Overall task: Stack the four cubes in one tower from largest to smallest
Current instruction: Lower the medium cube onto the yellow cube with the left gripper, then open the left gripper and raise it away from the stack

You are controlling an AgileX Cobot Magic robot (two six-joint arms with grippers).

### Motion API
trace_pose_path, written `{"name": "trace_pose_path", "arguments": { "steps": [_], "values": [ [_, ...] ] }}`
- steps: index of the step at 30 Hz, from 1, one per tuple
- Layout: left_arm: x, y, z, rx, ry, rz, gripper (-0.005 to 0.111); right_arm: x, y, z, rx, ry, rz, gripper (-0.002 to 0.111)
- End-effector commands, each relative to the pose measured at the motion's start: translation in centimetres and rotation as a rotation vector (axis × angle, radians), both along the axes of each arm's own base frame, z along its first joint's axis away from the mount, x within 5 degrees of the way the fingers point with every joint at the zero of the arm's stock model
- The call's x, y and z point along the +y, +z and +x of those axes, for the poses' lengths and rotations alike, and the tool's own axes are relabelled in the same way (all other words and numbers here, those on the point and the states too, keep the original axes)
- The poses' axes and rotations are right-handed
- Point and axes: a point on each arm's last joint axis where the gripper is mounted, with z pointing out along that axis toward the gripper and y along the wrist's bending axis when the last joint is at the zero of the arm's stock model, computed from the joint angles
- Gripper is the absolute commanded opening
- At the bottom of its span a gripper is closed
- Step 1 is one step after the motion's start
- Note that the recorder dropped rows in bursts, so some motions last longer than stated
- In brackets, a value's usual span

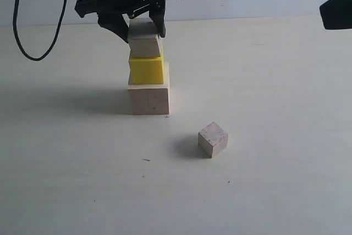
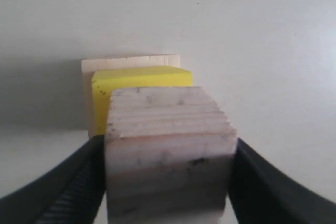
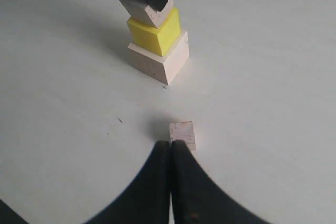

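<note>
The large pale wood cube (image 1: pixel 149 96) stands on the table with the yellow cube (image 1: pixel 146 69) on top of it. The medium pale cube (image 1: pixel 144 41) sits on or just above the yellow one, a little skewed, and my left gripper (image 1: pixel 140 28) is opening around it. From the left wrist the medium cube (image 2: pixel 169 150) fills the space between both fingers, with the yellow cube (image 2: pixel 140 80) behind. The small pale cube (image 1: pixel 213 139) lies alone on the table nearer the front. My right gripper (image 3: pixel 171 145) is shut and empty, high above the small cube (image 3: pixel 182 134).
A black cable (image 1: pixel 25 31) hangs down at the back left. The right arm's dark tip (image 1: pixel 336 9) shows at the upper right edge of the exterior view. The white table (image 1: pixel 275 81) carries only the stack and the small cube.
</note>
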Motion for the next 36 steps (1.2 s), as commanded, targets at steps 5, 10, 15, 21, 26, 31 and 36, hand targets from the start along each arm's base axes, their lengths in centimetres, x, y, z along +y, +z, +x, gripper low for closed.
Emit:
{"name": "trace_pose_path", "arguments": {
  "steps": [5,10,15,21,26,31,36],
  "values": [
    [0.0,0.3,-0.1,-0.004,0.011,-0.009,0.073,-0.1,-0.1,0.0,-0.012,0.004,-0.012,0.0],
    [0.0,0.3,-0.1,-0.004,0.011,-0.009,0.073,-0.1,-0.1,0.0,-0.012,0.004,-0.012,0.0],
    [0.0,0.4,-0.1,-0.006,0.011,-0.01,0.072,-0.2,-0.1,0.0,-0.016,0.002,-0.017,0.0],
    [0.4,2.1,-0.7,-0.038,0.011,-0.032,0.072,-0.2,0.0,0.1,-0.019,0.002,-0.015,0.0],
    [0.8,4.2,-1.5,-0.078,0.01,-0.058,0.072,-0.2,0.0,0.1,-0.021,0.002,-0.014,0.0],
    [1.5,6.8,-2.6,-0.132,0.0,-0.093,0.072,-0.2,0.0,0.1,-0.021,0.002,-0.014,0.0],
    [2.4,10.1,-4.3,-0.2,-0.028,-0.142,0.044,-0.2,0.0,0.1,-0.022,0.001,-0.016,0.0]
  ]
}}
